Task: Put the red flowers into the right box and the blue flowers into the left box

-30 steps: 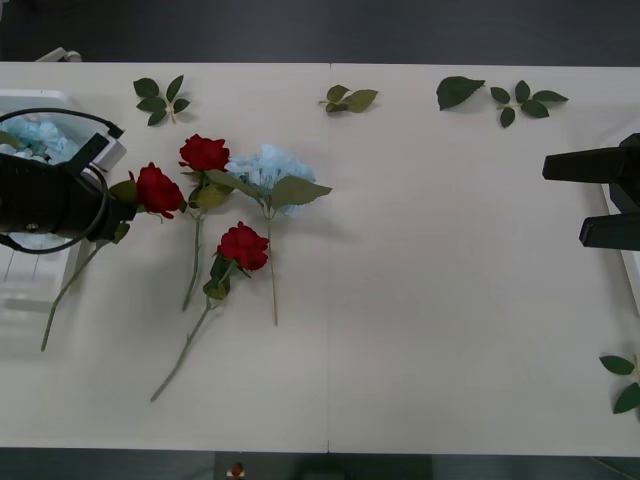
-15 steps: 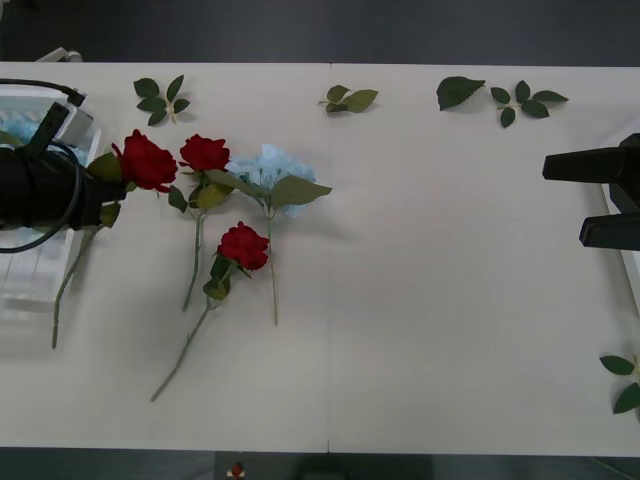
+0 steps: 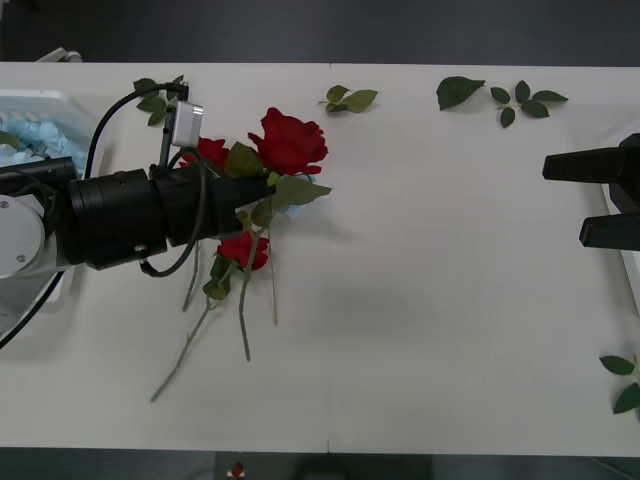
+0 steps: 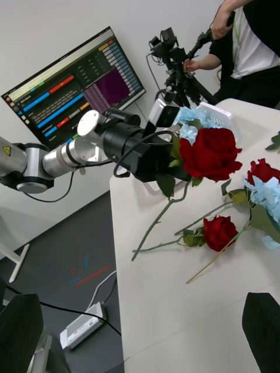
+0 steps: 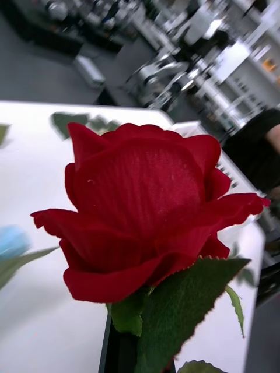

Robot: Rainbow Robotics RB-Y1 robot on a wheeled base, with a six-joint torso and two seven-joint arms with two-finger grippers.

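Note:
My left gripper [image 3: 260, 198] is shut on the stem of a red flower [image 3: 290, 140], held above the table with its stem [image 3: 243, 320] hanging down. That bloom [image 5: 146, 204] sits just past the left fingers, and it also shows from the right wrist [image 4: 210, 152]. Two more red flowers [image 3: 243, 250] [image 3: 208, 150] lie under the arm, beside a blue flower [image 4: 265, 195] that the arm mostly hides from the front. The left box [image 3: 45, 100] holds blue flowers [image 3: 20, 135]. My right gripper [image 3: 590, 198] waits open at the right, by the right box's rim [image 3: 632, 270].
Loose green leaf sprigs lie along the far edge [image 3: 350, 98] [image 3: 505, 98] and at the near right [image 3: 625, 380]. The table's middle and right are bare. A person stands by camera tripods [image 4: 181, 70] beyond the left end of the table.
My left arm has swung right from beside the left box, lifting the red flower up and over the flowers lying on the table. The right arm has not moved.

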